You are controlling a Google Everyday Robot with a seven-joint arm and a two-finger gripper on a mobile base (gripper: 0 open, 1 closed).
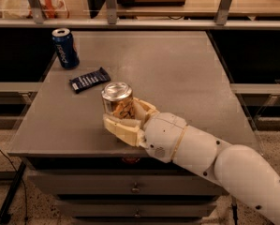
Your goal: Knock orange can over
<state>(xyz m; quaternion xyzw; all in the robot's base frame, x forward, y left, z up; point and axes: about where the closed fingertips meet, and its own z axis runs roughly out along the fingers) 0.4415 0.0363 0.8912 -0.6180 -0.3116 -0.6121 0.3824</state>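
The orange can (116, 99) stands upright near the front of the grey table (177, 69), its silver top showing. My gripper (123, 113) reaches in from the right and holds the can's lower body between its two cream fingers (122, 128). One finger is on the near side and one on the far side. The can's base is hidden behind the near finger.
A blue can (65, 48) stands upright at the table's back left corner. A dark snack bar wrapper (89, 79) lies flat just behind and left of the orange can. A shelf rail runs along the back. My white arm (210, 156) crosses the front right edge.
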